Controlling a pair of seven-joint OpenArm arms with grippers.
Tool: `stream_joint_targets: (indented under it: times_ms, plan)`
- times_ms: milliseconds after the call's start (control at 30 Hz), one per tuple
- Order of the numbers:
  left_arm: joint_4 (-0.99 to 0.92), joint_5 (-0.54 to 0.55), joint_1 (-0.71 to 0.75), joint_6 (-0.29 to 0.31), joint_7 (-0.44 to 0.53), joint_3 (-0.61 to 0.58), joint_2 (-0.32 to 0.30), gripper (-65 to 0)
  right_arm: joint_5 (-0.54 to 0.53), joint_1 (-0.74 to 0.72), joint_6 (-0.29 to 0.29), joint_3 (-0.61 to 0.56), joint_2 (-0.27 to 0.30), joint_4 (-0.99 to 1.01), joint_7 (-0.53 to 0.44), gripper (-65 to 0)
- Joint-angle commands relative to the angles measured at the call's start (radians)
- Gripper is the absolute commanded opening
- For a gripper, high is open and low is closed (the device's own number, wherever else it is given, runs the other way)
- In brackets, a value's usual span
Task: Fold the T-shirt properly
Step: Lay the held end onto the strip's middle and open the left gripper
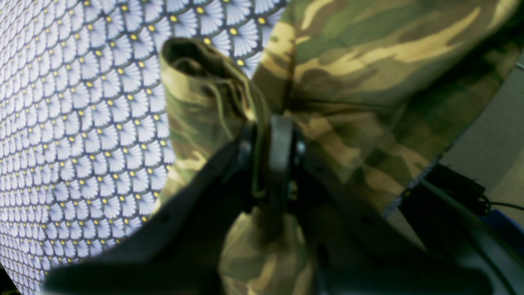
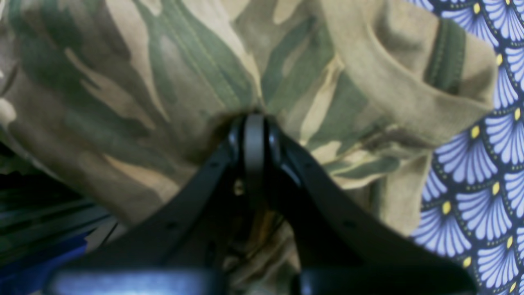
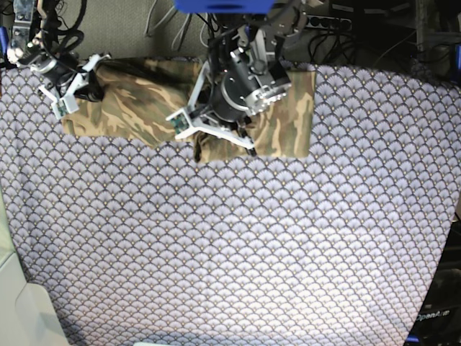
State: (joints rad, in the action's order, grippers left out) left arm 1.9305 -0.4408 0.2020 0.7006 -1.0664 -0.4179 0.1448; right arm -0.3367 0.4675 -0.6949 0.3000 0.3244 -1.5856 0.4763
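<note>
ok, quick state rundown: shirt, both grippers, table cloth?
T-shirt: partly folded, bunched along the far edge of the table, pinched by both grippers.
left gripper: shut on a gathered fold of the T-shirt.
right gripper: shut on the T-shirt fabric.
table cloth: spread flat under the T-shirt.

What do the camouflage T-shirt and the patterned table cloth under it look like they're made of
T-shirt: looks like soft matte knit fabric, probably cotton or a blend; it bunches into loose folds where the right gripper and left gripper pinch it, and stitched hems show.

Table cloth: seems a thin printed textile, flat and non-glossy, with a repeating fan-scale print; the weave is too fine to tell.
</note>
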Motion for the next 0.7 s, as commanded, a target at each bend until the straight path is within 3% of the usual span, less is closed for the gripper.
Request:
stream_joint_targets:
  times_ms: [0, 667]
  plan:
    - [0.016, 0.012, -0.008, -0.002, 0.018, -0.008, 0.012, -65.0, 0.026, 0.004, -0.003, -0.005, 0.005, -0.002, 0.032, -65.0]
    - [-0.035, 0.013, -0.011, -0.002, 0.019, -0.068, 0.012, -65.0, 0.026, 0.003, -0.003, -0.003, 0.006, -0.006, 0.032, -65.0]
